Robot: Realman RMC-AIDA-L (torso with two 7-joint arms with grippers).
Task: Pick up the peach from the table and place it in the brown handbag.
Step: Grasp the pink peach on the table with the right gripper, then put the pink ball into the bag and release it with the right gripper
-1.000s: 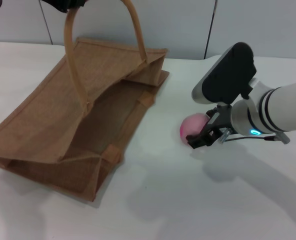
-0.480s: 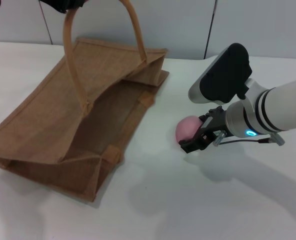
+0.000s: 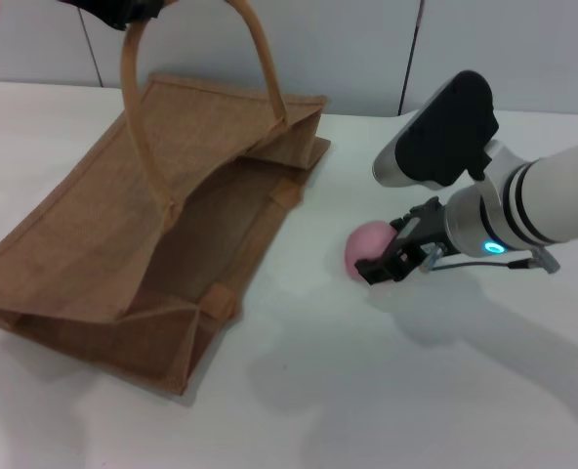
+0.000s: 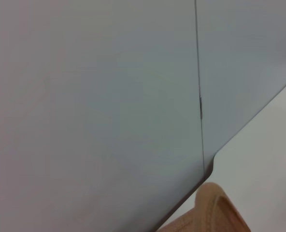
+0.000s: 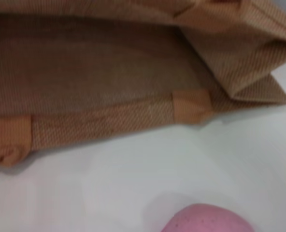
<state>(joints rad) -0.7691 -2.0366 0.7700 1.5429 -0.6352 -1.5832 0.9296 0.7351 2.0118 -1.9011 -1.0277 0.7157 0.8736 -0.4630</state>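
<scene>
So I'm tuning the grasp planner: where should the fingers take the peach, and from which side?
Grip the peach across its widest middle, coming from the side away from the brown handbag, probably as the right gripper is placed now. It is small, round and smooth, with no handle or edge, and sits on the table. The left gripper is up at the bag's handle.

Peach [image 3: 367, 246]: uniform pink, matte, finely speckled in the right wrist view. Brown handbag [image 3: 162, 210]: tan-brown coarse diagonal weave, with lighter orange-tan trim along edges, tabs and arched handles. Table [image 3: 367, 391]: plain white with soft grey shadows. Right gripper [image 3: 387, 262]: black fingers, on a white arm with black bands, a black-and-grey housing and a small cyan light. Wall panels [image 4: 94, 96] behind: pale grey-blue, divided by dark seams.
</scene>
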